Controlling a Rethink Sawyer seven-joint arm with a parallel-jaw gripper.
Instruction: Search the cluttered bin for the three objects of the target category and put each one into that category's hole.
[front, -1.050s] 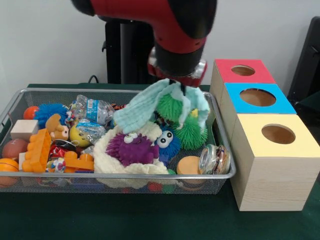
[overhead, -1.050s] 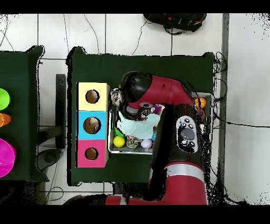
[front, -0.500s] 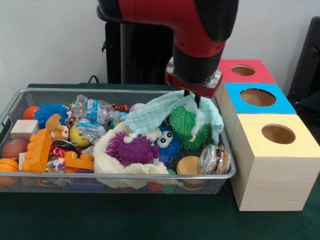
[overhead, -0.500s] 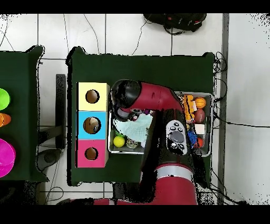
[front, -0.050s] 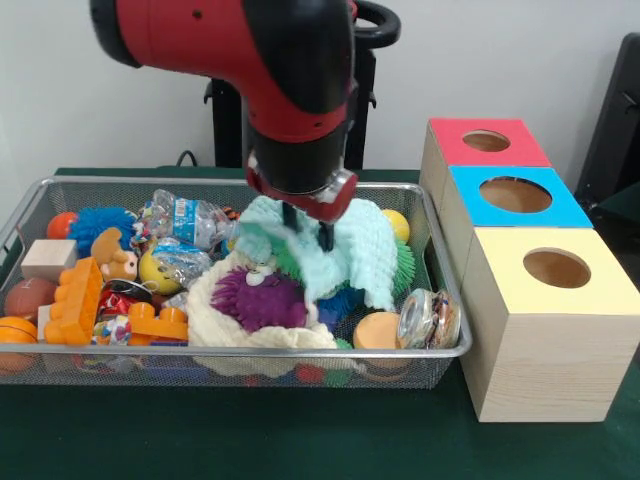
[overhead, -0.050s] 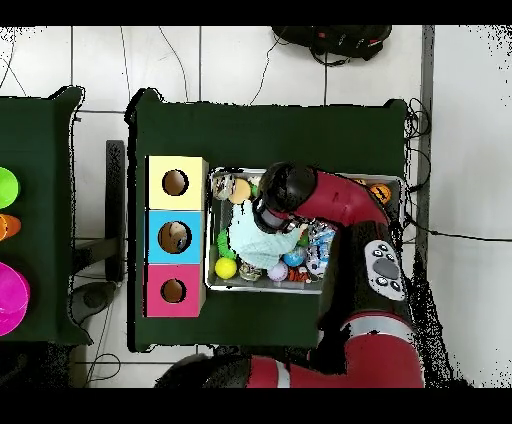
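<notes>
From the front, the gripper (front, -0.050s: 305, 232) is hanging low over the middle of the wire bin (front, -0.050s: 30, 190) with its jaws parted over a mint-green cloth (front, -0.050s: 352, 252), which is draping down over the spiky toys and the cream cloth (front, -0.050s: 215, 322) beneath it. Which category is being hunted cannot be told, but the cloth is what the arm has just let go, and it is sitting well apart from the three boxes at the bin's side: the red box (front, -0.050s: 455, 152), the blue box (front, -0.050s: 470, 195) and the yellow box (front, -0.050s: 505, 290), one hole in each. If the cloth is gripped again, I judge the arm should be lifting until the trailing hem is clearing the bin's rim and the purple fuzzy ball (front, -0.050s: 262, 300) before travelling sideways, since the loose fabric could be dragging neighbours along; over a hole, the cloth should be bunched and centred so no corner catches on the edge. Counted here: two cloths, three boxes, one purple ball, two crumpled water bottles (front, -0.050s: 185, 218). From overhead, the gripper itself is hiding under the red arm (overhead, -0.050s: 335, 200), so its jaws cannot be read there; the mint-green cloth (overhead, -0.050s: 255, 238) is spreading across the bin's box-side half, just beside the blue box (overhead, -0.050s: 160, 238), with a yellow ball (overhead, -0.050s: 226, 268) lying near the bin's corner.
</notes>
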